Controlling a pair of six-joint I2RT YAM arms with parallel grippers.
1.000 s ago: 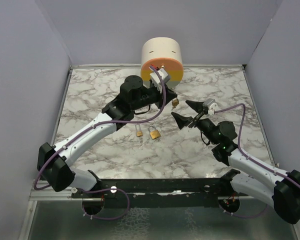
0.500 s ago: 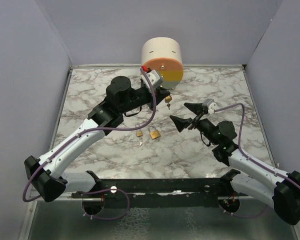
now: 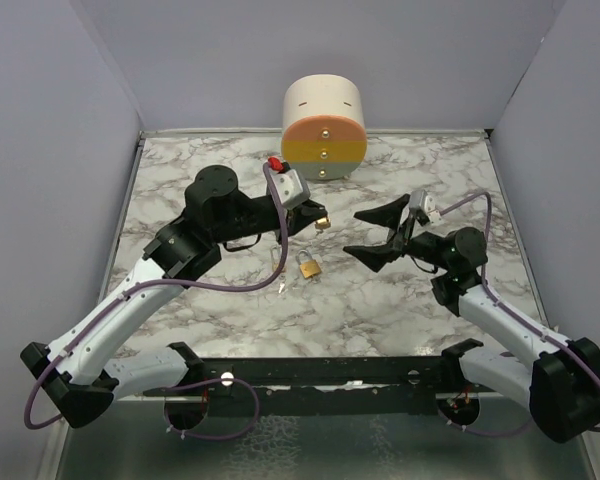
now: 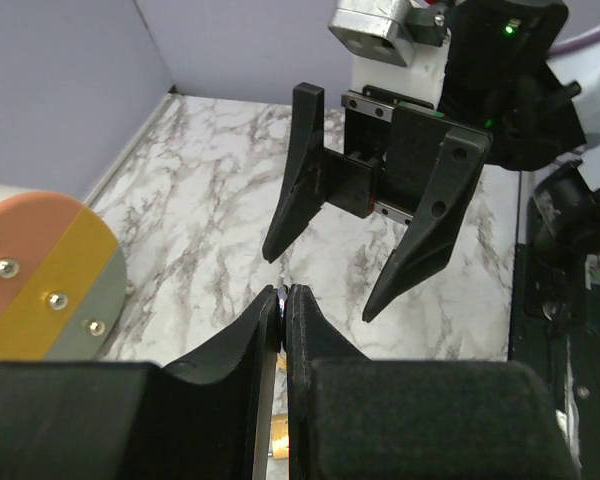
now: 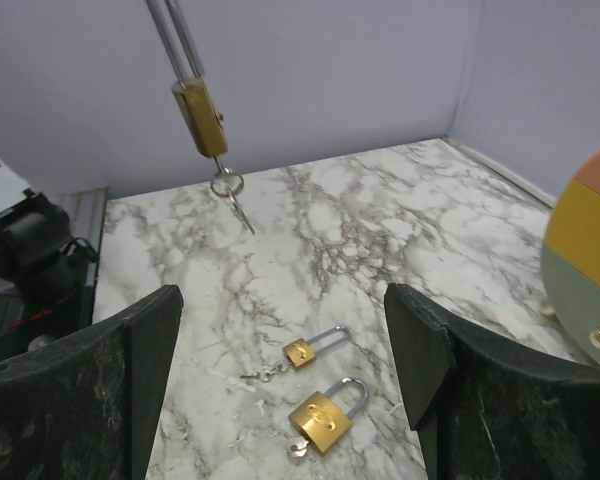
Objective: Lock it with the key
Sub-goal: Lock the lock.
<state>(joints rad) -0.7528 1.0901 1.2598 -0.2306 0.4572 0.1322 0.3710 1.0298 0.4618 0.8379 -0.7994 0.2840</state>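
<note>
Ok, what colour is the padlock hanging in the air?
The padlock is brass-gold with a silver shackle; clearest in the right wrist view.

Three brass padlocks: a hanging padlock (image 5: 200, 115), a small padlock (image 5: 300, 351) and a larger padlock (image 5: 322, 420), the last two on the surface (image 5: 400, 230). Three keys show: a dangling key (image 5: 238, 210), a lying key (image 5: 263, 376) and a key at the base of the larger padlock. One drum (image 3: 324, 118) has three screws (image 4: 50, 299) on its face. Two grippers: left gripper (image 4: 285, 293), right gripper (image 3: 353, 232).
</note>
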